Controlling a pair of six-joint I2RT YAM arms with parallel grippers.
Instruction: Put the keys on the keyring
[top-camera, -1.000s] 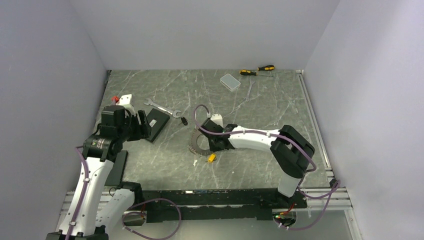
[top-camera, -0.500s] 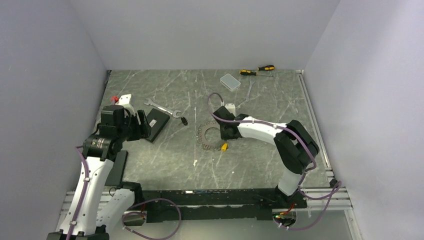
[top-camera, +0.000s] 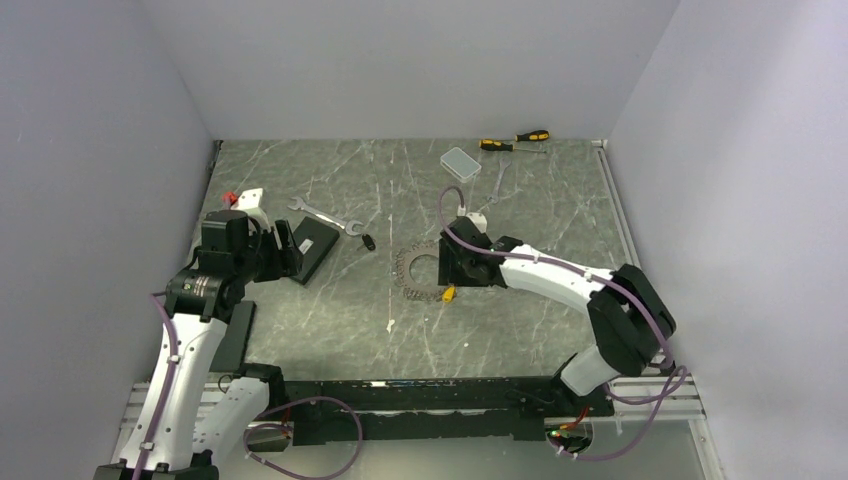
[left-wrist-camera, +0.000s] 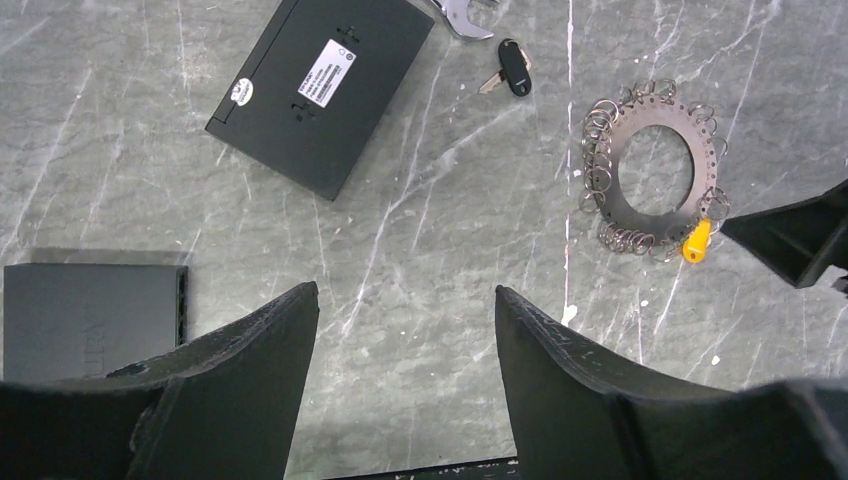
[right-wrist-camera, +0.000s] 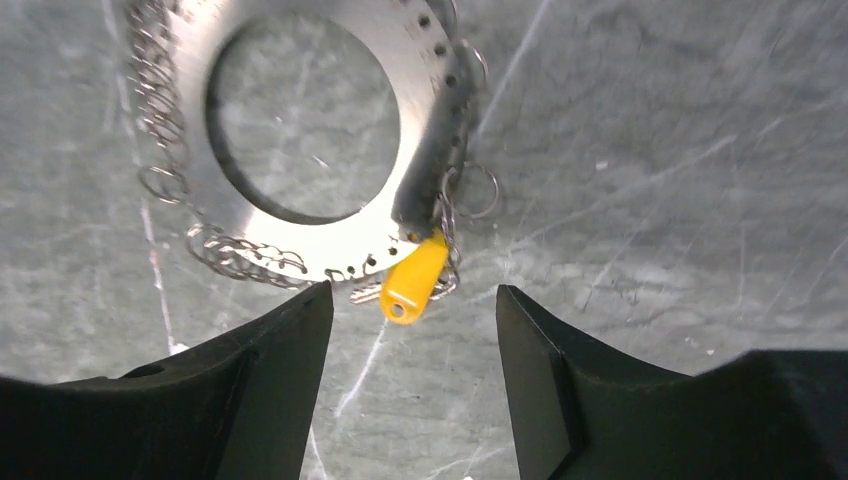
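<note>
Right tool (right-wrist-camera: 410, 310) stands open over the small yellow-headed key (right-wrist-camera: 412, 280), touching the rim of the flat, silvery, loop-fringed keyring (right-wrist-camera: 330, 245); check it's threaded, then lift straight clear without snagging.

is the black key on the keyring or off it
Off. The black key lies loose on the table beside the spanner, clearly apart from the keyring.
</note>
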